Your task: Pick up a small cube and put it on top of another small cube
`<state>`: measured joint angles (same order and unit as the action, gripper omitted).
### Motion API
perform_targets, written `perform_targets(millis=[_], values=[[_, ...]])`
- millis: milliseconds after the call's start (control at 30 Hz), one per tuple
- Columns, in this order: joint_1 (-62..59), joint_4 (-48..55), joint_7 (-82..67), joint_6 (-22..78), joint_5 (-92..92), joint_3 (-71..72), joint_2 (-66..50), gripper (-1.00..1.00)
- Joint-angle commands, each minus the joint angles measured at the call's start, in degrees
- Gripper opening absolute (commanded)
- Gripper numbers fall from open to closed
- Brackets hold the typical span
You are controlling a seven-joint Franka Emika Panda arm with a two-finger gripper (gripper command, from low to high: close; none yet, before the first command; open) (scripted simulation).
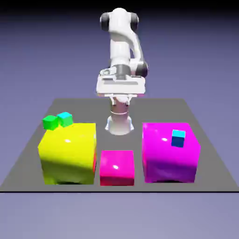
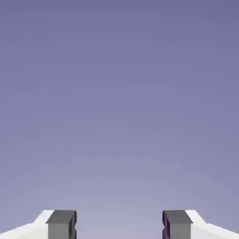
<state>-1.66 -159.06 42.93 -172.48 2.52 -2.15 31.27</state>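
No tiny yellow small cube shows in either view; it is hidden or out of view. A small green cube (image 1: 50,122) and a small teal cube (image 1: 65,118) sit side by side at the far left corner of the large yellow block (image 1: 68,153). A small cyan-blue cube (image 1: 178,138) rests on top of the big magenta block (image 1: 170,151). My gripper (image 1: 120,87) hangs high above the table's far side, away from every cube. In the hand view, my gripper (image 2: 119,225) is open, its grey fingertips (image 2: 61,224) wide apart, with only blue-violet backdrop between them.
A medium pink block (image 1: 117,167) stands between the yellow and magenta blocks near the front edge of the grey table (image 1: 200,135). The arm's base (image 1: 119,123) stands behind the blocks at the middle.
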Motion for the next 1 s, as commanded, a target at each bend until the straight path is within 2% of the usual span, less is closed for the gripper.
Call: perform_targets(millis=[0, 400, 900, 967], values=[[-1.75, 1.17, 0.86, 1.31, 2.49, -1.7, -1.41, 0.0], [-22.7, 15.13, 11.2, 17.0, 32.4, -22.08, -18.38, 0.0], [-30.66, 8.55, 36.51, 30.15, 69.77, -34.15, -40.8, 0.0], [-29.17, 6.65, 37.41, 29.59, 69.63, -33.04, -40.82, 0.0]])
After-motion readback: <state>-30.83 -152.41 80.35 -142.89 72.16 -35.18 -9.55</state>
